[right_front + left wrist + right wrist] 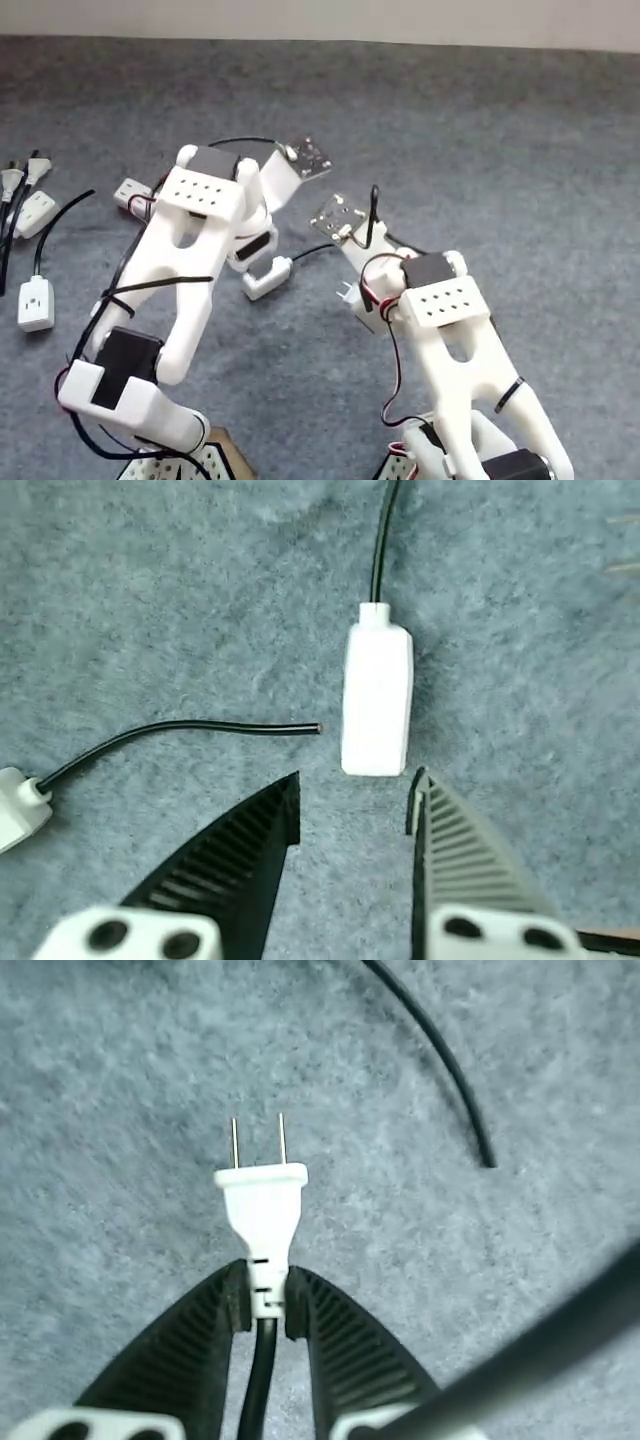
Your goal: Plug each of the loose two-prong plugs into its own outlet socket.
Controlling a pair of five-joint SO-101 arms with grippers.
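Pre-insertion: white two-prong plastic plug [262, 1195] is clamped in right fingers [215, 1310]; left fingers [250, 830] are spread beside white rectangular socket [377, 700], probably to be gripped next.

Bench [520, 140] is mottled grey all over. The plug [260, 1200] and outlet socket [377, 695] are plain white, cords [381, 540] black. Left hand [355, 800] and right hand [267, 1300] have black ribbed fingers [230, 860], arms [195, 250] white.
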